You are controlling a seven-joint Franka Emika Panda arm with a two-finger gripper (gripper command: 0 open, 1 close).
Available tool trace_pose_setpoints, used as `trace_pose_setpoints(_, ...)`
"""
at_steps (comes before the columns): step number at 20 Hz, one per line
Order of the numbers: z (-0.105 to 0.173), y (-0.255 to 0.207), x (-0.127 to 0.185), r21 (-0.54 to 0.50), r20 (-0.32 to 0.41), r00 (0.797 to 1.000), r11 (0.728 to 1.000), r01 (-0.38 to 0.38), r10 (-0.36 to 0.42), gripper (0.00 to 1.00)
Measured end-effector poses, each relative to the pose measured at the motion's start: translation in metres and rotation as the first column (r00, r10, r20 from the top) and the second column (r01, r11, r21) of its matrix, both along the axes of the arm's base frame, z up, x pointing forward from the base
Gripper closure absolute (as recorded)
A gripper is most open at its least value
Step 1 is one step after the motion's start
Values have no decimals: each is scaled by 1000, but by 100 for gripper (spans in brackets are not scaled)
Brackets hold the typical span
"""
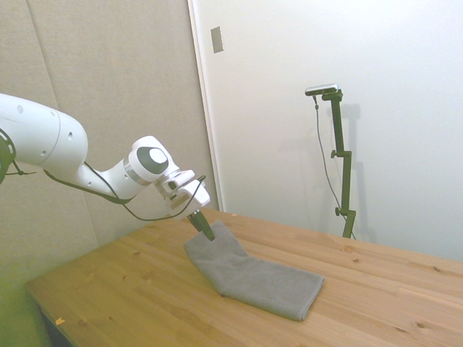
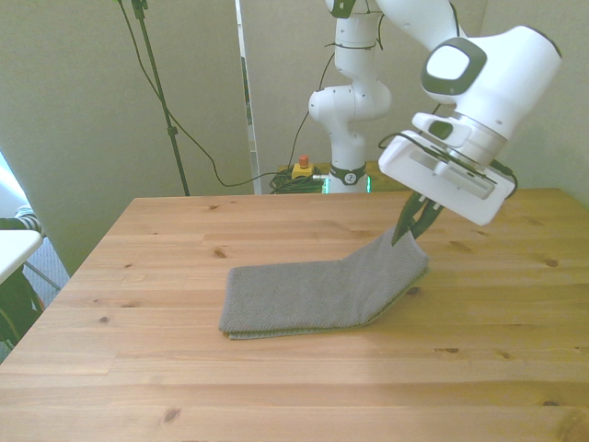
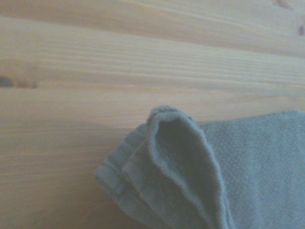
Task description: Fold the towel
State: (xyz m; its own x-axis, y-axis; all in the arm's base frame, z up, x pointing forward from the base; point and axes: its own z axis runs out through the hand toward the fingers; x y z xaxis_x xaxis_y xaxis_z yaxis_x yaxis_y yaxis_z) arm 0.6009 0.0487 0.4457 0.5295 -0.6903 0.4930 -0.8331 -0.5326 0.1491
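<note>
The towel (image 2: 313,295) lies on the desk (image 2: 276,387); the gripper (image 2: 409,230) pinches its raised end, probably to fold it over.

Franka arm reaching low over the table, gripper pinched shut

The white arm slants down from its base, wrist tilted, with the gripper (image 1: 203,228) (image 2: 411,224) pointing downward; its dark fingers (image 1: 206,230) are closed together on a raised end of the towel (image 1: 249,272) (image 2: 322,290).
</note>
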Motion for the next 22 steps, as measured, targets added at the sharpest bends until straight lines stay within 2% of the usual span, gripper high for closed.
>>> trace_pose_setpoints(6,47,-112,-3,45,52,997,997,56,-58,100)
trace_pose_setpoints(11,69,-177,-2,96,73,993,992,86,-93,100)
trace_pose_setpoints(14,70,-219,-1,103,77,989,988,119,-127,100)
trace_pose_setpoints(18,43,-267,5,116,75,982,980,162,-171,100)
trace_pose_setpoints(19,33,-280,6,126,73,980,977,173,-183,0)
trace_pose_setpoints(22,9,-316,12,165,70,974,966,201,-215,0)
